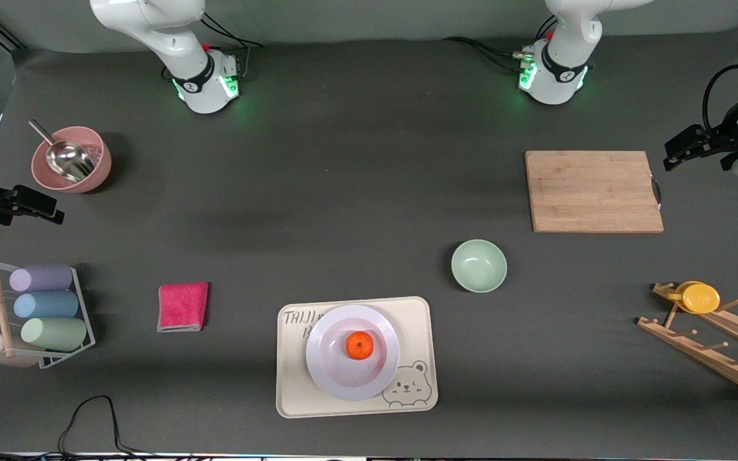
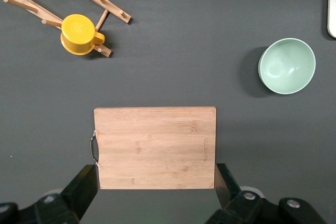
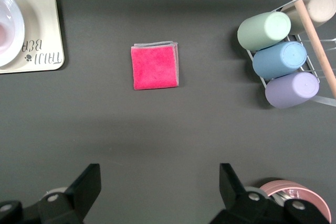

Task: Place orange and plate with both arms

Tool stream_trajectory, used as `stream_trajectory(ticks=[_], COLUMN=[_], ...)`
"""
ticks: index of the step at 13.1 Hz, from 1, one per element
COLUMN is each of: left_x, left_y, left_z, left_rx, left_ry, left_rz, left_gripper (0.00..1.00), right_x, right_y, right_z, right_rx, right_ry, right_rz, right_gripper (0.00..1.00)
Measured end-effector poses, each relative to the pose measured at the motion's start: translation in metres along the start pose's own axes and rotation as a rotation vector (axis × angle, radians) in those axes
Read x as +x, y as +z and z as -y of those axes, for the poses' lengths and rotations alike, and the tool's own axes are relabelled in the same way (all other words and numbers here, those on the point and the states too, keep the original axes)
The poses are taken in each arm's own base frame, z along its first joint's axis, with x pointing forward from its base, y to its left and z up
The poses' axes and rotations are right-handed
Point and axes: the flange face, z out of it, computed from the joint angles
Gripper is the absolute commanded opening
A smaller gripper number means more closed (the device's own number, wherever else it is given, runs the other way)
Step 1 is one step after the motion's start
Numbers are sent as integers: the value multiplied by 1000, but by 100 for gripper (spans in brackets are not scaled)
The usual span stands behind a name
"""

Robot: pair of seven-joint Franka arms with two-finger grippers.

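Orange (image 1: 359,345) fruit is seen in the middle of the plate (image 1: 337,378), which is parked on the tray (image 1: 420,384) by the desk's front edge. Both grippers, left (image 2: 156,184) and right (image 3: 160,184), are held spread apart, up over opposite desk ends.

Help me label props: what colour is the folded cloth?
Bright pink cloth, clearest in the right wrist view.
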Motion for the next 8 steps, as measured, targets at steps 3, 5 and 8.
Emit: stream_trajectory(ticks=[3,5,8], left_x=[0,1,2], left_y=[0,2,5], left_z=[5,5,5], left_rx=[-1,-6,-11], left_ry=[-9,-11,-13], left_rz=[-3,-6,-3], left_gripper=[100,100,100], right_x=[0,0,0], right_y=[1,1,1], right_z=[7,8,8], right_rx=[1,1,1], right_ry=[21,24,26], right_rz=[3,4,6], right_gripper=[100,100,100])
